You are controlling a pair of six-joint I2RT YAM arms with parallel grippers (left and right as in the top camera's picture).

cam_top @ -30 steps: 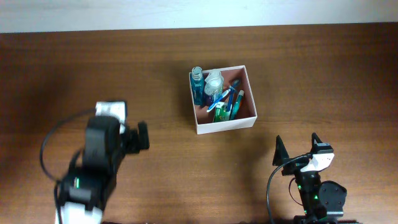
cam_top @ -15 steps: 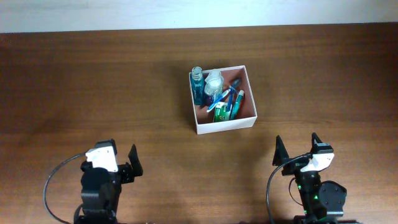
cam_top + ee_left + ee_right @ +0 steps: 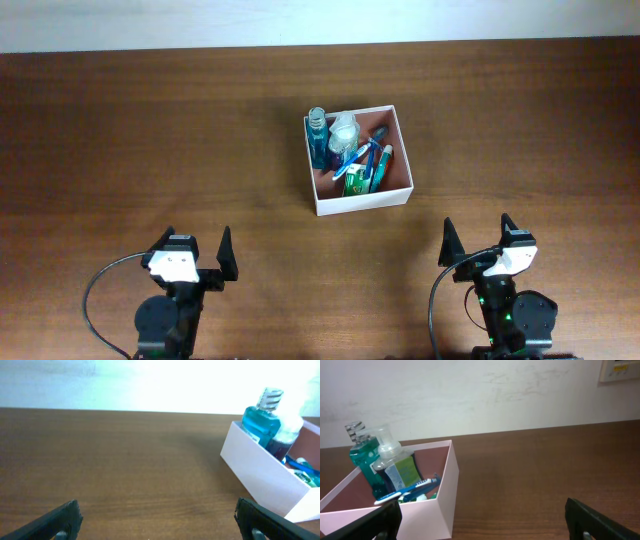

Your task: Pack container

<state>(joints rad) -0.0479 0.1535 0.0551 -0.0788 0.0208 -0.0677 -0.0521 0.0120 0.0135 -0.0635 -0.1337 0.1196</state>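
The container [image 3: 362,200] is a square white box with a reddish-brown inside, at the table's middle. It holds a blue bottle [image 3: 316,137], a clear bottle [image 3: 343,133], toothbrushes and a green tube [image 3: 356,180]. It also shows in the left wrist view [image 3: 260,477] and the right wrist view [image 3: 415,512]. My left gripper [image 3: 197,249] is open and empty near the front left edge. My right gripper [image 3: 476,238] is open and empty near the front right edge. Both are well apart from the container.
The dark wooden table [image 3: 150,130] runs to a white wall at the back. A white wall fitting [image 3: 620,370] shows at the top right of the right wrist view.
My left arm has turned and come down a little near the front left edge and is still moving slowly above the table with its gripper open. The right arm and the container have not moved.
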